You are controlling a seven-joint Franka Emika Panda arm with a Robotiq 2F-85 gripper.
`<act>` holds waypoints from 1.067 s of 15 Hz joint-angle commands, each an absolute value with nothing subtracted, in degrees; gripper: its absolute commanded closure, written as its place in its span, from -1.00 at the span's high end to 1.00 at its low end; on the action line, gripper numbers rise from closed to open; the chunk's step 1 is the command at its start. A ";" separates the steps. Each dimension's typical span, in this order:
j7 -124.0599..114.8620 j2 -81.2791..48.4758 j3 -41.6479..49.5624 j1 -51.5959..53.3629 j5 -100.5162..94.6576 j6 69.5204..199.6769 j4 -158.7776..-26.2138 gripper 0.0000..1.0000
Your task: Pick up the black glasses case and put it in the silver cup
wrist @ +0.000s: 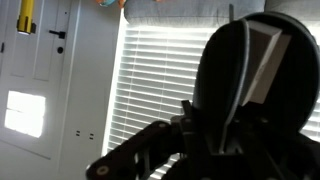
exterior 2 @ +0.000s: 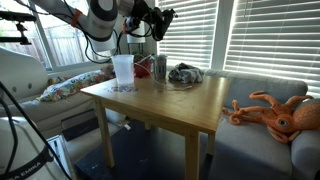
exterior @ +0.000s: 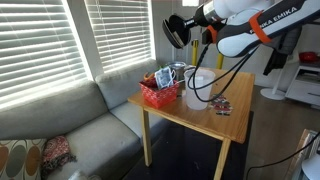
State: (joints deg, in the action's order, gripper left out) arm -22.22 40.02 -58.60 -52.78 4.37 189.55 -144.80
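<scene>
The black glasses case (exterior: pixel 178 30) is held in my gripper (exterior: pixel 188 31), high above the wooden table (exterior: pixel 235 122) and in front of the window blinds. In the wrist view the case (wrist: pixel 250 80) fills the right half, clamped between the dark jaws (wrist: pixel 205 140). It also shows in an exterior view (exterior 2: pixel 160 20), above the table's far side. The silver cup (exterior: pixel 178 72) stands on the table behind the red mesh basket (exterior: pixel 160 95), below the gripper. The cup shows beside the white container in an exterior view (exterior 2: pixel 159 66).
A translucent white container (exterior: pixel 201 80) (exterior 2: pixel 123 68) stands near the cup. A small dark item (exterior: pixel 222 105) lies on the table. A grey bundle (exterior 2: pixel 185 73) sits at the table's back. A couch (exterior: pixel 70 120) and an orange octopus toy (exterior 2: pixel 275 112) flank the table.
</scene>
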 commanded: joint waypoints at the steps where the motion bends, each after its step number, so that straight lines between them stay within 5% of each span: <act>1: -20.89 39.93 -62.51 -55.45 6.73 190.38 -144.73 -0.94; 16: -21.66 38.83 -75.31 -66.50 8.52 190.49 -142.31 -0.94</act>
State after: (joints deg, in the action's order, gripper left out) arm -22.26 39.40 -72.64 -63.95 6.53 189.55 -143.83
